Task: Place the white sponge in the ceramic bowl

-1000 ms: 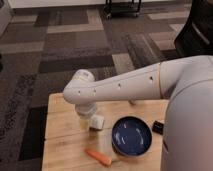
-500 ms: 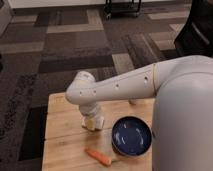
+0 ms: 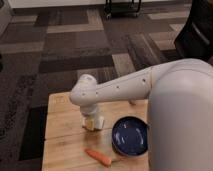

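Note:
The navy-blue ceramic bowl (image 3: 130, 136) sits on the wooden table (image 3: 62, 135), right of centre and near the front. It holds nothing that I can see. My gripper (image 3: 91, 122) points straight down above the tabletop just left of the bowl, under the white arm's elbow (image 3: 85, 92). A small off-white block, the white sponge (image 3: 95, 123), shows at the gripper's tip, resting on or just above the wood. The gripper partly hides it.
An orange carrot (image 3: 98, 157) lies near the table's front edge, below the gripper and left of the bowl. The robot's white body (image 3: 182, 125) fills the right side and hides that part of the table. Patterned carpet lies beyond.
The arm has shifted slightly right and lower over the table, bringing the gripper down toward the off-white block. The bowl and the carrot have not moved.

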